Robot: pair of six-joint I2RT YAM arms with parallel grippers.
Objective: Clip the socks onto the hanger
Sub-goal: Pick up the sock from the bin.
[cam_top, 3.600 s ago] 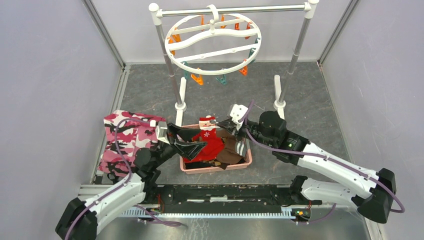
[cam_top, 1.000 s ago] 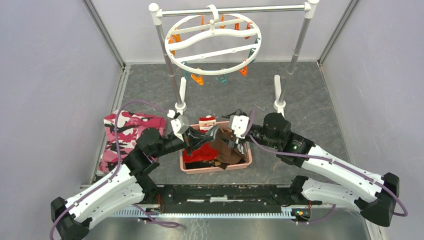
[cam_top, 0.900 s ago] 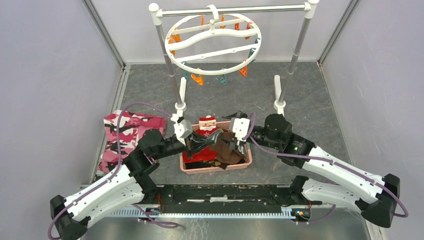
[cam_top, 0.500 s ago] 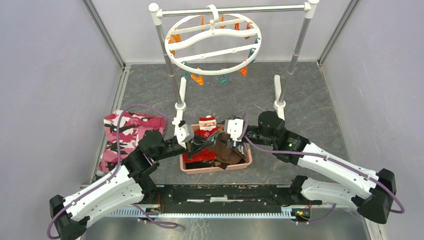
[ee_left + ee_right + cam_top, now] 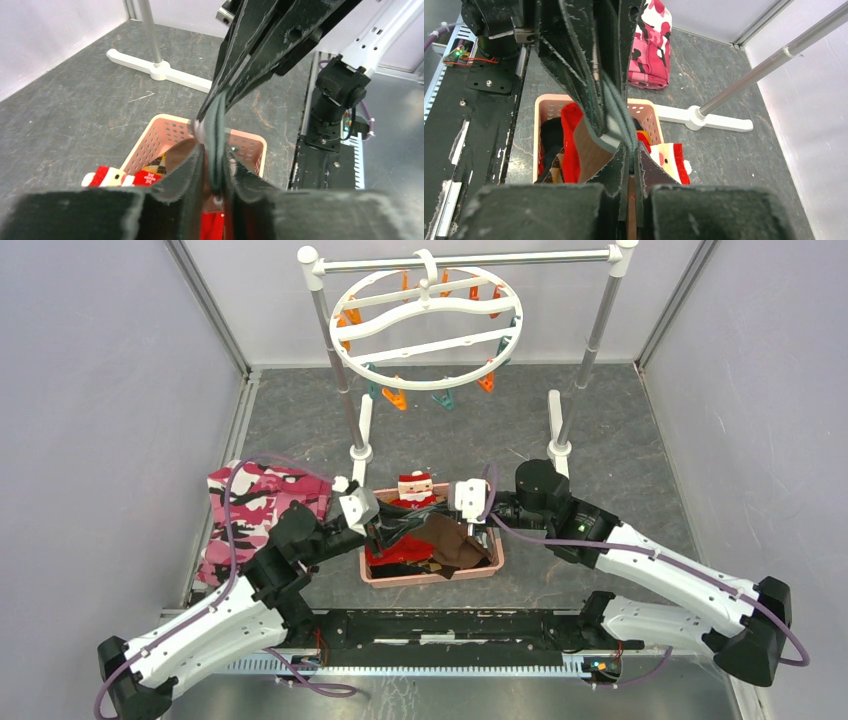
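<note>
A dark brown sock with a grey cuff (image 5: 216, 125) is stretched over the pink basket (image 5: 430, 578), its brown leg (image 5: 455, 545) hanging into it. My right gripper (image 5: 631, 150) is shut on the cuff; in the left wrist view it (image 5: 212, 107) comes in from above. Tip to tip with it, my left gripper (image 5: 214, 152) stands slightly open, the cuff still between its fingers. From the top camera the left gripper (image 5: 400, 530) and the right gripper (image 5: 445, 523) meet above the basket. The hanger (image 5: 432, 384) hangs on the rack at the back, orange and teal clips under its rim.
A red Santa sock (image 5: 413, 487) and argyle socks lie in the basket. A pink camouflage cloth (image 5: 255, 510) lies to the left. The white-and-metal rack (image 5: 600, 330) stands behind the basket, its feet (image 5: 709, 120) on the grey floor.
My right gripper has closed on the sock's cuff. The left gripper's jaws have eased apart, and the left arm has drawn back a little to the left.
</note>
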